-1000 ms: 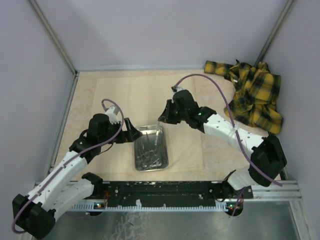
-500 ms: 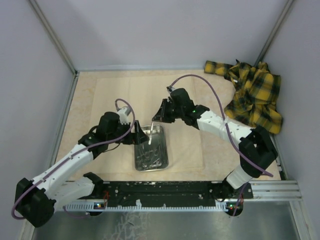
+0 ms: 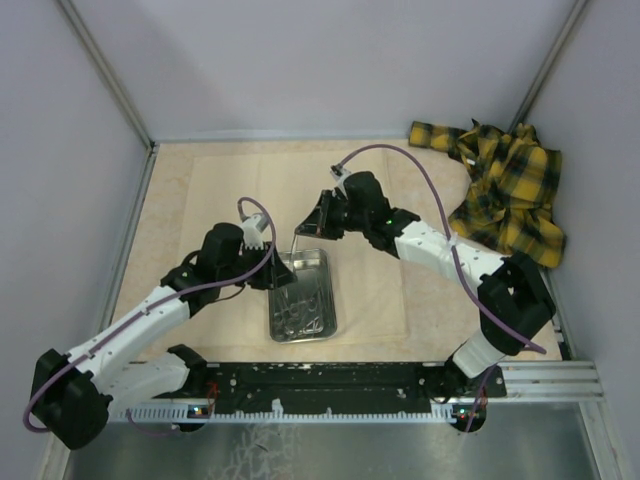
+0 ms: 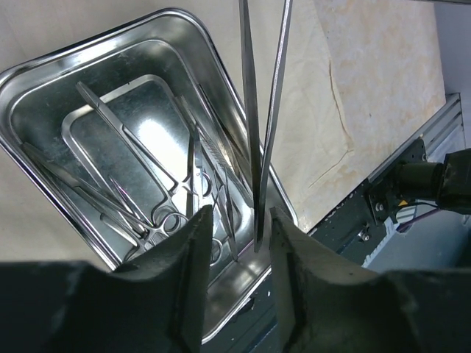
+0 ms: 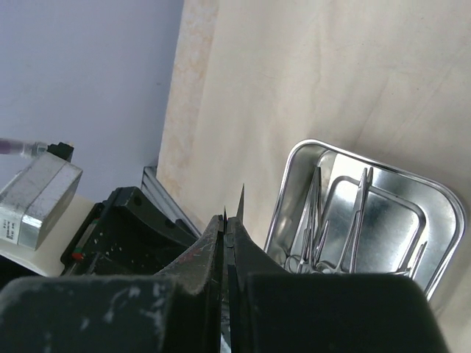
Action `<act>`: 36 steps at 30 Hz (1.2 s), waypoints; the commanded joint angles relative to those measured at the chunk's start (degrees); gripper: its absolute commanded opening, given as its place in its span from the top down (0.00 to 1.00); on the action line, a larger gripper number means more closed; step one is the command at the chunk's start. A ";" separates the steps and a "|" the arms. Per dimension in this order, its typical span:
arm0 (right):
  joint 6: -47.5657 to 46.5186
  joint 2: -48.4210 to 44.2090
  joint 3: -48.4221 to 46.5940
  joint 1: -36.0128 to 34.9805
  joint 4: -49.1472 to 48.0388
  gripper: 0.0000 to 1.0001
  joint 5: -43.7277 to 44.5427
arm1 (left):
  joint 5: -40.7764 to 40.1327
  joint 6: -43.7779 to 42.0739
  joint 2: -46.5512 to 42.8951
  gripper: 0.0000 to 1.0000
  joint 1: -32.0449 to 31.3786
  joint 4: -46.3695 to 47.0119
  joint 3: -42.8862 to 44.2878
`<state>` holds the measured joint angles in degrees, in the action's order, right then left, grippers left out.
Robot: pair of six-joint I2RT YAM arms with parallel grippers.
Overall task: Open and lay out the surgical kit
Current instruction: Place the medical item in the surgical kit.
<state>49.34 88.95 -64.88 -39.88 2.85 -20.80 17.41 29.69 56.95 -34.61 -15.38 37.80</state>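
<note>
steel tray (image 3: 320, 268): on beige wrap (image 3: 250, 180), toward 6 o'clock; instruments (image 4: 169, 198) inside. tweezers (image 4: 249, 110): pinched in right gripper (image 5: 229, 220) jaws, over tray's 11 o'clock corner. left gripper (image 4: 234, 220): jaws half apart, straddling tweezers' lower end.

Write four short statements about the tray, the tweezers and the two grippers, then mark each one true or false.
1. The right gripper is shut on the tweezers. True.
2. The tray is empty. False: several instruments lie in it.
3. The tweezers' free end hangs between the fingers of the left gripper. True.
4. The tray stands on the plaid cloth. False: it stands on the beige wrap; the plaid cloth lies bunched in the far right corner.
</note>
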 commanded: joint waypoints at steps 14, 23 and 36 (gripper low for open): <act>1.26 1.52 0.63 1.01 -5.12 1.00 -2.32 | 1.09 -0.29 1.47 0.99 -0.69 0.40 2.49; -0.61 -0.11 0.27 1.95 -1.21 0.51 0.36 | -3.60 -0.14 2.80 1.00 -0.66 -2.19 4.97; -5.78 -22.09 10.11 13.57 10.34 0.44 7.24 | -20.65 -4.06 14.76 1.00 -0.36 -7.48 17.56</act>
<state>45.78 74.83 -58.22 -29.63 10.92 -15.20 4.19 28.16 67.96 -35.00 -21.47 50.04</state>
